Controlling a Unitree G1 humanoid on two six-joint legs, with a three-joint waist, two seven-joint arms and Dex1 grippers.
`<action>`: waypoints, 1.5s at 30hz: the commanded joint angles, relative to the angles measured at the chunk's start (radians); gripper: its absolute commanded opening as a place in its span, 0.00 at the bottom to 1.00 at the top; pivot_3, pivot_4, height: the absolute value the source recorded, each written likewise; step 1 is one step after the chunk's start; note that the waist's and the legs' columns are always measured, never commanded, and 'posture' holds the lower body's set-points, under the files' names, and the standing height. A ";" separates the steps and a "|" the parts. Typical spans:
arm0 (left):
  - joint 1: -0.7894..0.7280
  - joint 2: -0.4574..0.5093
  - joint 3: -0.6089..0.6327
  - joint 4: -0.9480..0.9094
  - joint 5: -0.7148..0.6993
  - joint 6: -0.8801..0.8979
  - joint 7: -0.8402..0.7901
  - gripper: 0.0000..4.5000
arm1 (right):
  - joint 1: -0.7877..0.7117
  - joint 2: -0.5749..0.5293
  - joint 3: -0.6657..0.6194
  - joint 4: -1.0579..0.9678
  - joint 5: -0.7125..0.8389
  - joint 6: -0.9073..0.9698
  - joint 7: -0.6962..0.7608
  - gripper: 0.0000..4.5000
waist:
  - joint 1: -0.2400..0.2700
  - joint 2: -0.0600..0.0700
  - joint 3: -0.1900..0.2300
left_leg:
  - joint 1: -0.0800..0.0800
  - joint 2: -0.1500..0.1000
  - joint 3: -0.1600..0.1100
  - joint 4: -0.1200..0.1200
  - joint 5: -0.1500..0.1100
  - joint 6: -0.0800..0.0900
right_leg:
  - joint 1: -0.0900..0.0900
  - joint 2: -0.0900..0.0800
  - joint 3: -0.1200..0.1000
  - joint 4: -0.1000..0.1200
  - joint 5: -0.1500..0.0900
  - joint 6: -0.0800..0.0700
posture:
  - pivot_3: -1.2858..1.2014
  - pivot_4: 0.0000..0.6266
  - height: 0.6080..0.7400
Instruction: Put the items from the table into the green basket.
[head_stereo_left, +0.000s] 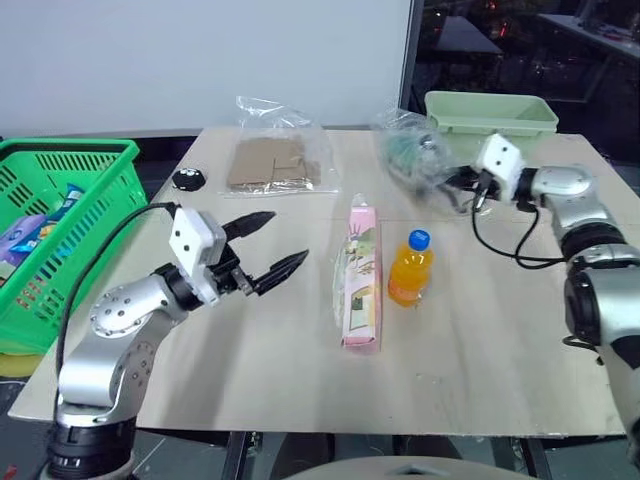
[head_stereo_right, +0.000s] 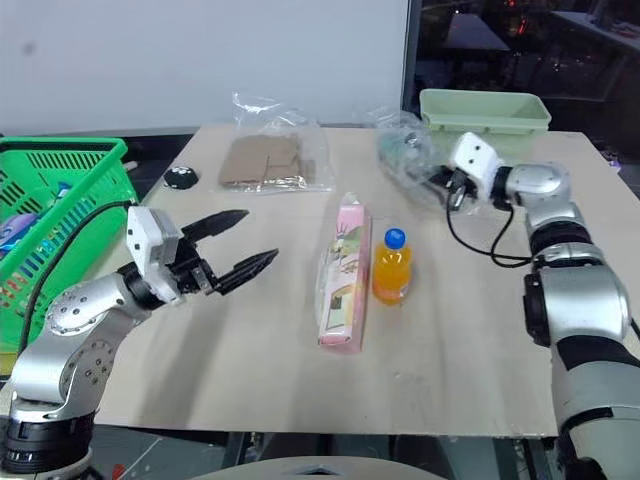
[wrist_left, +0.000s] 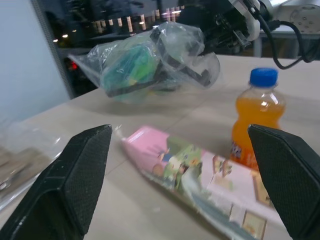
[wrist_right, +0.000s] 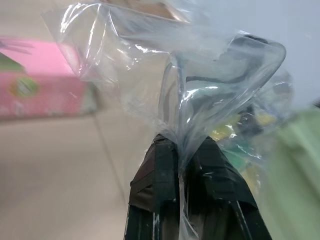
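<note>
Pinching a fold of clear film between its two black fingers, the right pincer (wrist_right: 182, 150) is clenched on the crinkly clear bag (head_stereo_left: 412, 155) of blue, green and dark bits at the far right of the table (head_stereo_left: 480, 370), close in front of the pale green tub (head_stereo_left: 490, 112); the grip takes only the loose plastic at one end, so the contents look set to hang and swing below the fingers rather than sit firmly, and whether the bag has left the wood cannot be told. Across the table, the left pincer (head_stereo_left: 268, 250) hovers released, its fingers spread wide and aimed level toward the middle, where the long pink-and-green snack packet (head_stereo_left: 360, 278) lies flat with the orange-drink bottle (head_stereo_left: 409, 267) standing upright just beside it on the robot's right; that open stance suggests it is lined up for one of those two. The green basket (head_stereo_left: 100, 190) sits off the table's left edge, already holding some packets, well apart from the bag, so the right arm's load faces a long carry across the whole table or a pass to the other side. A clear packet of brown card (head_stereo_left: 268, 160) and a small black disc (head_stereo_left: 187, 179) rest near the far edge; five items, by this reading, remain outside the basket
</note>
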 joint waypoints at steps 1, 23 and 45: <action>-0.107 -0.011 -0.041 0.036 -0.024 0.008 -0.018 1.00 | -0.018 -0.085 -0.052 -0.067 0.052 -0.001 0.014 0.01 | -0.003 0.000 0.000 | 0.000 0.000 0.000 0.000 0.000 0.000 | 0.000 0.000 0.000 0.000 0.000 0.000 | 0.55 0.00 1.00; -0.526 -0.126 -0.254 0.343 0.021 -0.048 -0.291 1.00 | 0.867 -0.533 -0.420 -0.983 0.408 0.591 0.141 0.26 | -0.153 0.007 0.000 | 0.002 -0.001 0.000 0.003 0.000 0.001 | 0.004 0.001 0.003 0.000 0.001 0.006 | 0.45 0.00 1.00; -0.325 -0.035 -0.179 0.244 0.069 -0.045 -0.242 1.00 | 0.922 -0.376 -0.456 -1.384 0.753 1.069 0.154 0.99 | -0.236 -0.004 0.006 | 0.014 0.000 -0.005 0.002 0.000 0.001 | 0.018 0.002 0.001 -0.002 -0.001 0.012 | 0.48 0.00 1.00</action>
